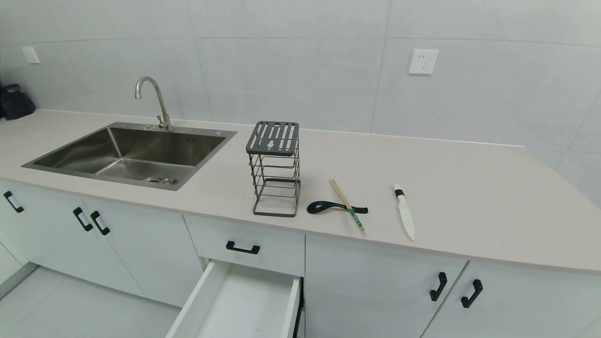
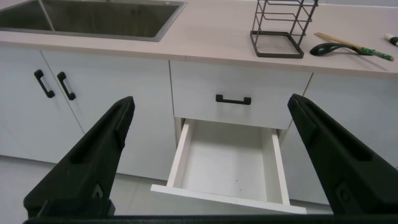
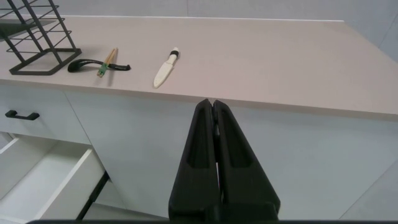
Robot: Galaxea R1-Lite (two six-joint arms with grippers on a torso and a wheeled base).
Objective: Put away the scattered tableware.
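In the head view, the tableware lies on the table (image 1: 469, 188) right of centre. A black spoon (image 1: 319, 207) lies just right of the rack's foot. A pair of chopsticks (image 1: 339, 190) lies slanted across the spoon's handle, touching it, with the green-marked ends toward the front edge. Further right, apart from both, a white knife (image 1: 404, 213) lies flat with its tip toward the front edge and a black band near its far end. The dark wire rack (image 1: 274, 169) stands upright at the middle of the frame, its slotted top plate level. A steel sink (image 1: 131, 155) with a curved tap (image 1: 155, 96) fills the left of the frame. At the lower centre, below the rack, a white drawer (image 1: 244, 305) stands pulled out.

The left end effector (image 2: 214, 162) is spread wide and holds nothing, its fingers (image 2: 93, 168) framing the pulled-out drawer. The right end effector (image 3: 212, 107) has its fingers pressed together with nothing between them, in front of the white cabinet face below the table edge.
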